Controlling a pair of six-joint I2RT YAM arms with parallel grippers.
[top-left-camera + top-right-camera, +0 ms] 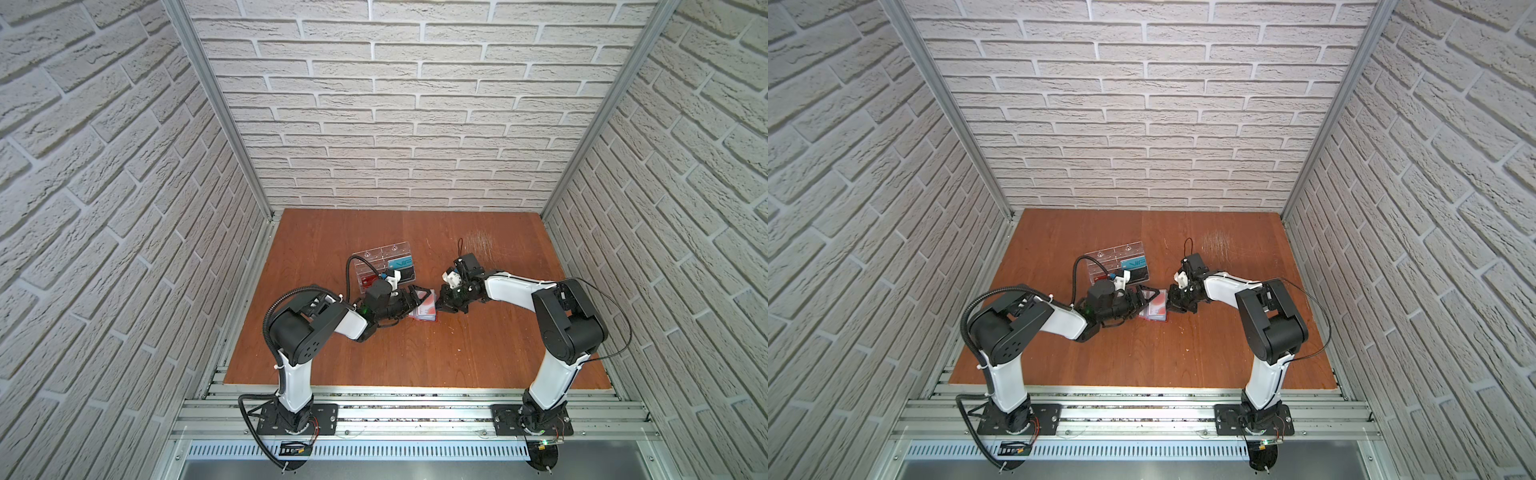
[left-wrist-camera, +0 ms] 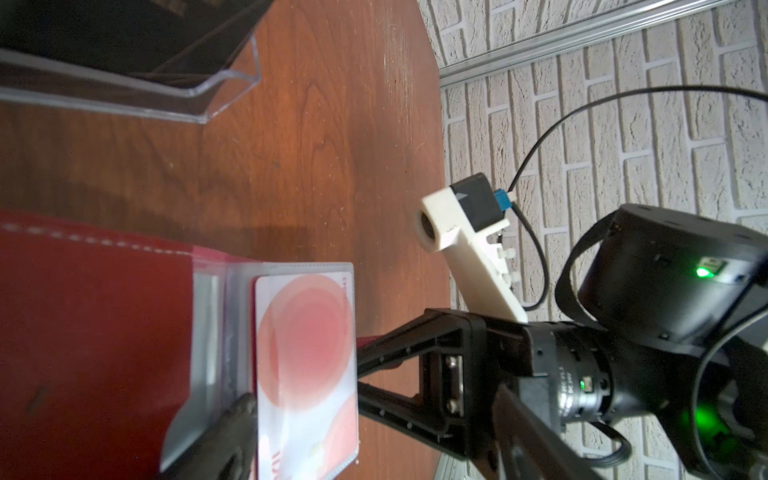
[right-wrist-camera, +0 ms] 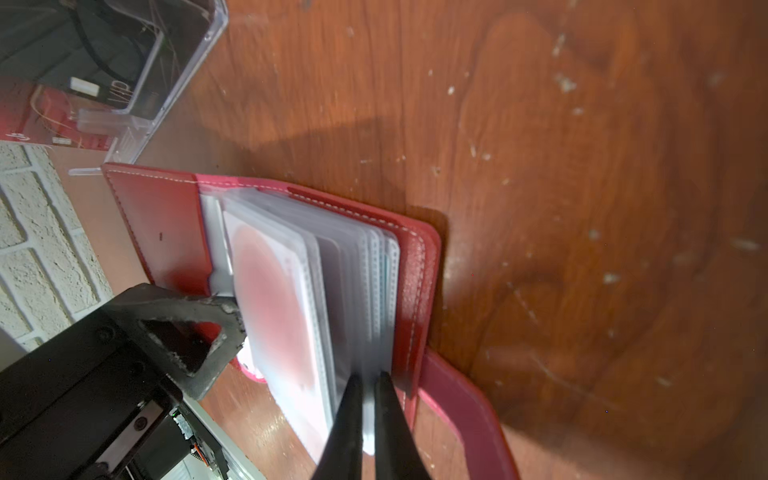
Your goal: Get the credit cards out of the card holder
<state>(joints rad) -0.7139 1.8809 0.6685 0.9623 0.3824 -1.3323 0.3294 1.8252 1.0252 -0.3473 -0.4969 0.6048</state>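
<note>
Red holder [image 1: 424, 311] lies open mid-frame on the counter [image 1: 415, 365]; right hand [image 3: 365, 395] pinches its clear sleeves [image 3: 353, 266], left hand [image 1: 415, 303] gapes wide at its left edge.

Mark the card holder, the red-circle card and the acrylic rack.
card holder [image 3: 162, 232]: right wrist view, open red cover.
red-circle card [image 2: 305, 345]: left wrist view, big circle on its face.
acrylic rack [image 1: 376, 254]: a top view, clear upper tier.

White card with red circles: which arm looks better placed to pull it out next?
Probably left: the left gripper is open, one finger at the edge of the card; the right gripper is shut on the clear sleeves.
</note>
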